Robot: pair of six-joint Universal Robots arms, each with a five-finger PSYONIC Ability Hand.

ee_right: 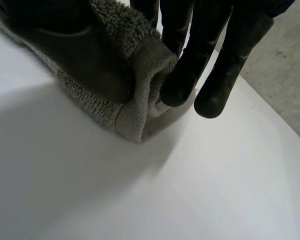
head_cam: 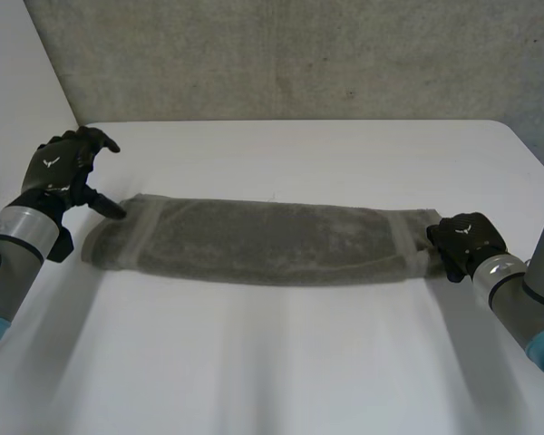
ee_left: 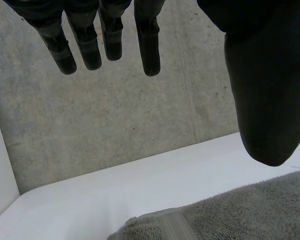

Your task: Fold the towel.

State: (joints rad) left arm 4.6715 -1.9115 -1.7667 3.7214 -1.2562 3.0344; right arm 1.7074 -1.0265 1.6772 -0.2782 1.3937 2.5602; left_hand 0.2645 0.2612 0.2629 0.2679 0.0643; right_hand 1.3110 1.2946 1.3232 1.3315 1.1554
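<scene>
The grey towel [head_cam: 263,243] lay as a long, narrow strip across the middle of the white table [head_cam: 281,381], its long sides parallel to the near edge. It looked already doubled lengthwise.

The right hand [head_cam: 467,240] sat at the end of the towel nearer the table's right edge. In the right wrist view it pinched that end: the thumb [ee_right: 80,55] pressed on top of the pile and the fingers [ee_right: 182,75] closed against the hem from the other side.

The left hand [head_cam: 62,170] hung over the end nearer the left edge. Its fingers [ee_left: 149,50] were straight and spread, well apart from the thumb, and held nothing. In the head view the thumb tip overlapped the far corner of that end, but it was well above the towel.

The risk I judged greatest was an uneven lift. With only one end pinched, carrying it across would drag the strip askew or let the loose end slide. The pinch also sat close to the hem, so the thick pile could slip free. The stacked layers might then fall open and undo the lengthwise fold.
</scene>
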